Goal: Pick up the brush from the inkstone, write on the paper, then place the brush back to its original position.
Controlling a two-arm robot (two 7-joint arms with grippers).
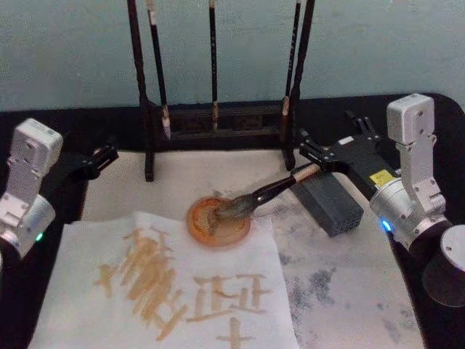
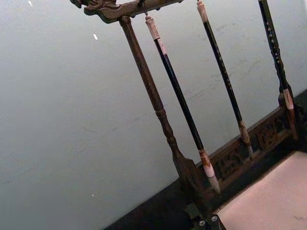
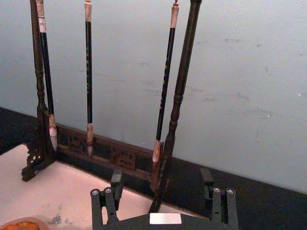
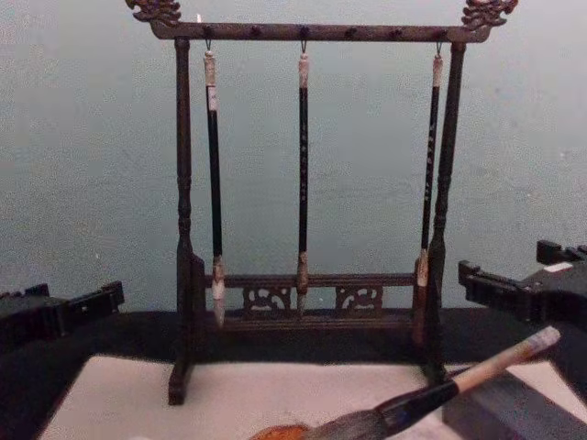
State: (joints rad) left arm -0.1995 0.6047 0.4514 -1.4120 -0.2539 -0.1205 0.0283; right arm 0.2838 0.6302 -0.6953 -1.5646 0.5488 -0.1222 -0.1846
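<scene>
The brush [image 1: 272, 190] [image 4: 431, 396] lies slanted, its grey-brown tuft resting in the round orange inkstone [image 1: 200, 229] [image 4: 280, 431] and its tan handle end propped up toward the right. My right gripper [image 1: 305, 151] [image 3: 160, 184] [image 4: 486, 282] hovers just above and behind that handle end, open, with nothing between its fingers [image 3: 115, 184]. The paper [image 1: 167, 291], a white sheet covered with orange-brown strokes, lies at the front left and touches the inkstone. My left gripper [image 1: 104, 155] [image 4: 105, 301] is parked at the mat's far left corner.
A dark wooden rack [image 1: 218, 120] [image 4: 312, 293] with three slim hanging brushes stands at the back. A grey perforated block [image 1: 330, 203] [image 4: 514, 408] sits under the brush handle. An off-white, grey-stained mat [image 1: 341, 291] covers the black table.
</scene>
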